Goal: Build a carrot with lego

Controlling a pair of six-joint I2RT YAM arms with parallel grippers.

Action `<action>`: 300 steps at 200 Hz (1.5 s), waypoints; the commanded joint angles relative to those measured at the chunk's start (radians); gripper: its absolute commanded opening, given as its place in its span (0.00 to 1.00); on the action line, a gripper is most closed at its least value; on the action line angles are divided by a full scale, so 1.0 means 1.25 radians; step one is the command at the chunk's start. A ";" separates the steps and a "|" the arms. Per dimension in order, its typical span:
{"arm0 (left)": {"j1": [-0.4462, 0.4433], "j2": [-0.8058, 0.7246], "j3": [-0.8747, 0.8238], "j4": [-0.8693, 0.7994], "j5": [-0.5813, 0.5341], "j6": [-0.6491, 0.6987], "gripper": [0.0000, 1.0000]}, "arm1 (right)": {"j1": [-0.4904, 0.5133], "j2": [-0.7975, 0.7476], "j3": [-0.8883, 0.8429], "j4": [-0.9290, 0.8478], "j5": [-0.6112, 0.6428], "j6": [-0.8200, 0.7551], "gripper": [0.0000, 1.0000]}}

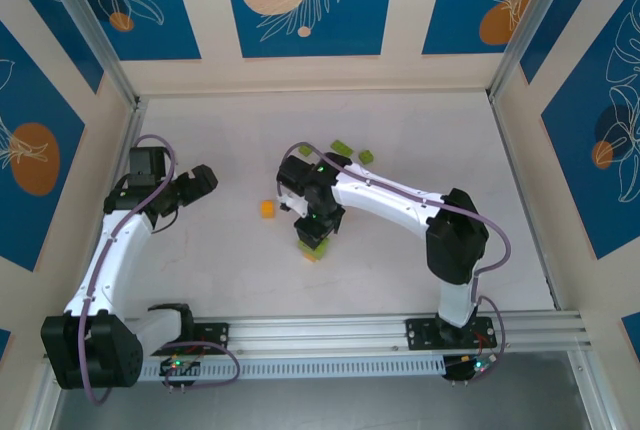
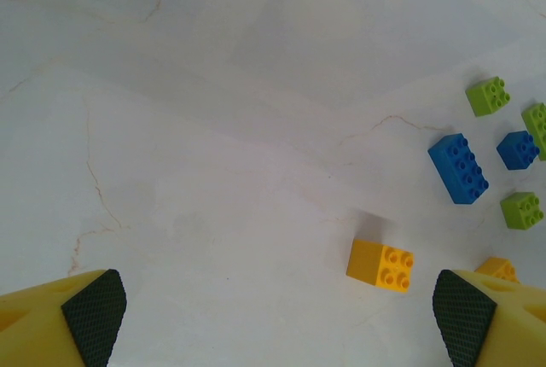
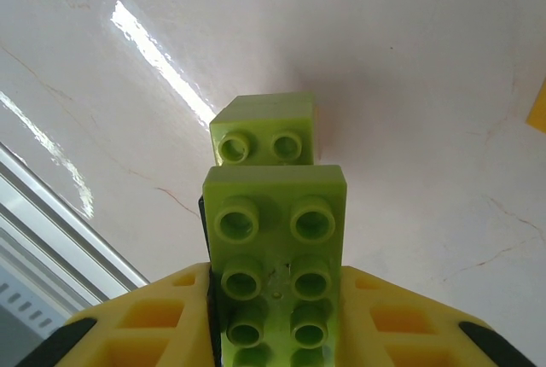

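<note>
A long lime green studded plastic brick (image 3: 275, 247) sits clamped between the yellow fingers of the right hand (image 3: 277, 333). Its studs face the wrist camera, and it is low over the white counter (image 3: 409, 85), near the middle. Just past its front end is a second lime green brick (image 3: 264, 132) with two studs showing. I cannot tell whether the two are pressed together or merely close. From above, a small lime-and-orange clump (image 1: 312, 250) shows under that hand.

A loose orange square brick (image 2: 380, 265) lies near the clump, to its left. Farther off are a long blue brick (image 2: 458, 168), a small blue brick (image 2: 518, 149) and a few lime pieces. The left hand (image 2: 277, 324) hangs wide open and empty, its dark pads (image 2: 94, 307) at either side of its view and the orange square brick ahead of it.

The step looks like seating the lime green brick. To do it well, the held brick should be squared to the studs below, pressed straight down without tilting, and released only once it is seated. On this glossy counter the lower piece may skid, so bracing it with the free hand could help.
</note>
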 commanded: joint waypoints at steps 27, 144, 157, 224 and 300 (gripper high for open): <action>0.004 -0.010 -0.007 0.004 0.010 0.014 0.95 | 0.011 0.037 0.016 -0.011 -0.026 0.015 0.33; 0.005 -0.014 -0.007 0.001 0.010 0.015 0.95 | 0.015 0.058 0.008 -0.009 -0.014 0.015 0.33; 0.005 -0.013 -0.007 0.002 0.010 0.015 0.95 | 0.015 0.063 0.009 -0.013 -0.014 0.018 0.33; 0.004 -0.011 -0.007 0.004 0.009 0.015 0.95 | 0.023 0.077 0.020 -0.011 0.001 0.009 0.33; 0.005 -0.012 -0.007 0.004 0.010 0.015 0.95 | 0.024 0.076 0.025 -0.002 0.016 -0.008 0.33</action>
